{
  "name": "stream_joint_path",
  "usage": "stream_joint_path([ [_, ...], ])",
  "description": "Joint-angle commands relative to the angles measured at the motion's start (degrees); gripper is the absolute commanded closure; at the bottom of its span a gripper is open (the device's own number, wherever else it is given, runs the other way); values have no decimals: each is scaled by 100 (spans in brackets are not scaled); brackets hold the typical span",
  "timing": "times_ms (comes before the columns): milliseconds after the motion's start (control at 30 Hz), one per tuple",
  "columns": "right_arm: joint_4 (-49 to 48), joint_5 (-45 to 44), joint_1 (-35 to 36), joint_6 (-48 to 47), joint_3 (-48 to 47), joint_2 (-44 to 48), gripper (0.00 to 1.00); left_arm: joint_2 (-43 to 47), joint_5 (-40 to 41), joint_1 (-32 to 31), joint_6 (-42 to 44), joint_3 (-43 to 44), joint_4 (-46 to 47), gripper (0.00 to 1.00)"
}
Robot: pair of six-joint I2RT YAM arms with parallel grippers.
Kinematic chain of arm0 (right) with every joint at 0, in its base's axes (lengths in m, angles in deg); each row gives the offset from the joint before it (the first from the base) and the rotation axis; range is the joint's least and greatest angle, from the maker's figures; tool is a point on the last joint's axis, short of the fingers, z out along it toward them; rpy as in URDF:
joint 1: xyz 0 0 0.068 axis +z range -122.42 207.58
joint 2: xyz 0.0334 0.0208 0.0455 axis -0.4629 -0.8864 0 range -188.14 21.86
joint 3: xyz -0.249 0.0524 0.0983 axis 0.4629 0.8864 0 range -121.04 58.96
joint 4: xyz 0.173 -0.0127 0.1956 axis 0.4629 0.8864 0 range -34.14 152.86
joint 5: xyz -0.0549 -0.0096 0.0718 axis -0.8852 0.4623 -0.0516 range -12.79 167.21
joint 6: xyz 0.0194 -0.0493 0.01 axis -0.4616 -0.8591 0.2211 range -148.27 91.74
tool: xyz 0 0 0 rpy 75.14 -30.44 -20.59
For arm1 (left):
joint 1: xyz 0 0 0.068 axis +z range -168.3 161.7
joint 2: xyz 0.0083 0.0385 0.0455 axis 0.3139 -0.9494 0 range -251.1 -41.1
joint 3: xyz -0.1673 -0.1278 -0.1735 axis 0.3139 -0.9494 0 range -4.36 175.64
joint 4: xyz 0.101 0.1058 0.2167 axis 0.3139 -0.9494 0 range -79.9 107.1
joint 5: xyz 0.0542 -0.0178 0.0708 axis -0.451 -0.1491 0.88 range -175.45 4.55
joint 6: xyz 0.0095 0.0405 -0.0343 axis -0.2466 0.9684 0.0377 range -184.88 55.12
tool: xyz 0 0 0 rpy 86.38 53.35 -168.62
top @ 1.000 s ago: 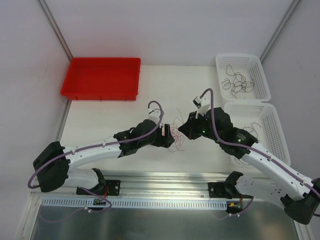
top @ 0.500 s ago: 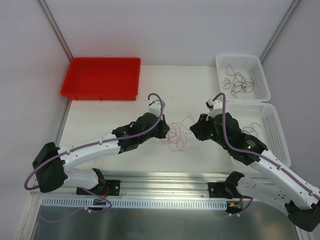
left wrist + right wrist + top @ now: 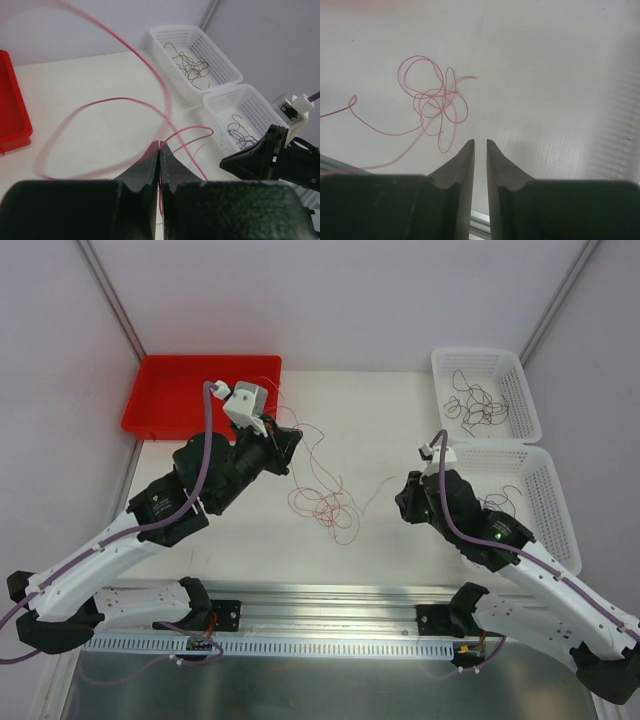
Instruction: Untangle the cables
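Pink-red wire (image 3: 166,102), hair-thin, is pinched in the clenched tips of the left gripper (image 3: 159,146); it loops up past them and trails down to the tangle (image 3: 325,505) on the table (image 3: 380,420), below and to that gripper's right. Right gripper (image 3: 480,142) is parted a slit and holds nothing, with the coils lying ahead and left of its tips. Likely near weightless, limp yet springy and slippery: best pinched at a free end or outer loop and drawn slowly so the knots don't tighten.
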Motion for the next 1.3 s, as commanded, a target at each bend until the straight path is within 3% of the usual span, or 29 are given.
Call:
stream_joint_path([
  [0,-35,-14,-13,-12,62,-272,82,-21,340,-42,96,-359,-441,100],
  [133,-88,39,-5,84,212,-563,82,155,472,-42,-264,-816,-511,100],
  [200,-114,134,-13,111,247,-651,76,260,578,-42,-361,-1062,-590,100],
  [367,-1080,1241,-5,-214,510,-467,47,313,394,-42,-537,-1343,-652,100],
  [600,-1511,2216,13,-399,589,-511,39,313,446,-42,-748,-1494,-714,100],
  [733,-1556,2087,13,-373,686,-476,32,375,446,-42,-486,-1029,-854,100],
  [833,-1433,1700,13,-329,756,-511,29,419,569,-42,-73,-144,-889,100],
  [1133,-1266,1190,13,-91,898,-484,28,138,1025,-42,1289,2292,-881,100],
  [1267,-1283,1146,4,-109,880,-493,27,85,1570,-42,1809,2672,-671,100],
])
